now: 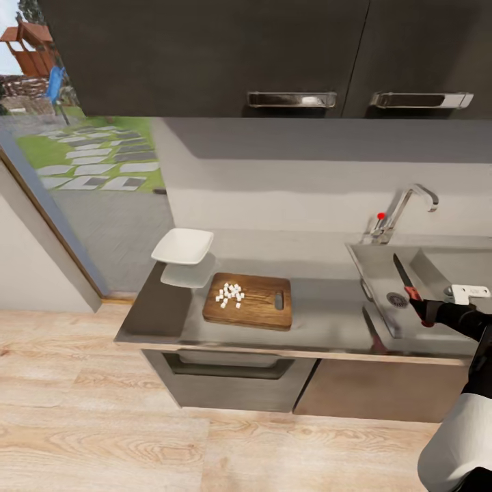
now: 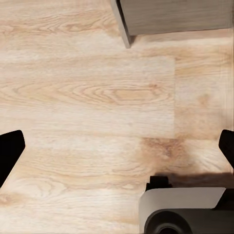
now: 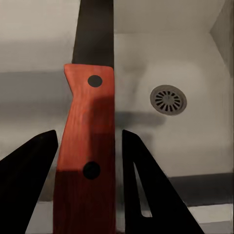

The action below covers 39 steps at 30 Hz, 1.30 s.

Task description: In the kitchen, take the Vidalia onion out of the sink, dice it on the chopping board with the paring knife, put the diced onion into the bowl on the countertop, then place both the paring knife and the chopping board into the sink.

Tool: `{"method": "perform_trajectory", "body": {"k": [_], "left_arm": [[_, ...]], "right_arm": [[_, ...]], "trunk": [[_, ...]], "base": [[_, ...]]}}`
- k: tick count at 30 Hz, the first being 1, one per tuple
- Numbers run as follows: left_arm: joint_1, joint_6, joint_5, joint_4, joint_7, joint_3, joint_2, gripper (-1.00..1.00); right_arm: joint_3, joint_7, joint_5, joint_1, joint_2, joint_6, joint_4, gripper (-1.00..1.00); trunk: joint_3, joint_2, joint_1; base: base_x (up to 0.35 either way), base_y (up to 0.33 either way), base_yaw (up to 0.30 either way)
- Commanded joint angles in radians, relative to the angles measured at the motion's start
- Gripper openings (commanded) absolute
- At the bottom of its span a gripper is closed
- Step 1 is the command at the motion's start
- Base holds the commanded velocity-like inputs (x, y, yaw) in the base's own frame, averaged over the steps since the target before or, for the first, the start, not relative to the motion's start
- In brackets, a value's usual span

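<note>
Floor of light wood lay beneath the left gripper, whose dark fingertips stood wide apart, released and holding nothing. Nearer the sink, the right gripper was clenched on the paring knife; in the right wrist view the red handle sat between the two fingers with one pad touching it and a slight gap showing at the other, and the dark blade ran out over the basin with the drain off to its right. The knife appeared held above the steel, not yet set down. Well to the left of the sink, the chopping board lay flat on the countertop, with the diced onion piled on it as small white cubes. Beyond the board, farther from the sink, the bowl stood without visible contents. Judged from this, dicing was done; transfer of the dice to the bowl, release of the knife, and moving the board into the sink remained.
</note>
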Motion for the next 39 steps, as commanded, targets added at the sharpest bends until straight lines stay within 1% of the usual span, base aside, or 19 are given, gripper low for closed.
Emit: {"method": "perform_trajectory", "body": {"k": [1, 4, 6, 10, 12, 13, 15, 17, 18, 21, 24, 27, 33, 36, 39], "left_arm": [[-0.002, -0.006, 0.006, 0.005, 0.003, -0.009, 0.0, 1.0], [-0.002, -0.007, 0.006, 0.005, 0.003, -0.009, 0.003, 1.0], [-0.002, -0.008, 0.006, 0.005, 0.003, -0.009, 0.003, 1.0], [-0.002, -0.008, 0.007, 0.005, 0.003, -0.009, 0.019, 1.0], [-0.002, -0.008, 0.007, 0.006, 0.003, -0.009, 0.02, 1.0], [-0.002, -0.008, 0.007, 0.006, 0.003, -0.009, 0.021, 1.0], [-0.002, -0.008, 0.007, 0.006, 0.003, -0.009, 0.022, 1.0], [-0.002, -0.008, 0.007, 0.006, 0.003, -0.009, 0.022, 1.0], [-0.002, -0.008, 0.007, 0.006, 0.003, -0.009, 0.021, 1.0], [-0.002, -0.008, 0.007, 0.006, 0.003, -0.009, 0.022, 1.0], [-0.002, -0.008, 0.007, 0.006, 0.003, -0.009, 0.022, 1.0], [-0.002, -0.008, 0.007, 0.006, 0.003, -0.009, 0.022, 1.0], [-0.002, -0.008, 0.007, 0.006, 0.003, -0.009, 0.022, 1.0], [-0.002, -0.008, 0.007, 0.006, 0.003, -0.009, 0.022, 1.0], [-0.002, -0.008, 0.007, 0.006, 0.003, -0.009, 0.022, 1.0]], "right_arm": [[-0.001, 0.008, 0.007, -0.001, 0.0, 0.003, -0.001, -1.0], [0.0, 0.008, 0.007, -0.002, 0.003, 0.003, 0.015, -1.0], [0.0, 0.008, 0.017, -0.002, 0.004, 0.003, 0.033, -1.0], [0.002, -0.001, 0.026, -0.002, 0.004, 0.002, 0.075, -1.0], [0.003, -0.026, 0.026, -0.001, 0.004, -0.008, 0.095, -1.0], [0.005, -0.044, 0.026, -0.001, 0.004, -0.028, 0.112, -1.0], [0.007, -0.09, 0.026, -0.002, 0.003, -0.069, 0.158, -1.0], [0.009, -0.136, 0.026, -0.002, 0.002, -0.084, 0.195, -1.0], [0.015, -0.151, 0.026, -0.002, 0.002, -0.087, 0.206, -1.0], [0.063, -0.17, 0.025, -0.002, 0.002, -0.097, 0.24, -1.0], [0.075, -0.216, 0.025, -0.002, 0.002, -0.113, 0.284, -1.0], [0.077, -0.237, 0.025, -0.002, 0.004, -0.117, 0.314, -1.0], [0.077, -0.245, 0.025, -0.002, 0.002, -0.119, 0.339, -1.0], [0.076, -0.273, 0.025, -0.002, 0.002, -0.156, 0.353, -1.0], [0.077, -0.288, 0.025, -0.002, 0.002, -0.171, 0.355, -1.0]], "trunk": [[-0.002, -0.002, 0.001], [-0.002, -0.002, 0.001], [-0.002, -0.002, 0.001], [-0.002, -0.002, 0.001], [-0.002, -0.002, 0.001], [-0.002, -0.002, 0.001], [-0.002, -0.002, 0.001], [-0.002, -0.002, 0.001], [-0.002, -0.002, 0.001], [-0.002, -0.002, 0.001], [-0.002, -0.002, 0.001], [-0.002, -0.002, 0.001], [-0.002, -0.002, 0.001], [-0.002, -0.002, 0.001], [-0.002, -0.002, 0.001]], "base": [[0.221, -0.26, 0.0], [0.222, -0.26, 0.0], [0.227, -0.253, 0.0], [0.23, -0.241, 0.0], [0.202, -0.208, 0.0], [0.098, -0.103, 0.0], [0.038, -0.04, 0.0], [0.01, -0.01, 0.0], [0.003, -0.004, 0.0], [0.007, -0.001, 0.0], [0.151, 0.0, 0.0], [0.25, 0.0, 0.0], [0.135, 0.0, 0.0], [0.007, 0.0, 0.0], [0.001, 0.0, 0.0]]}}
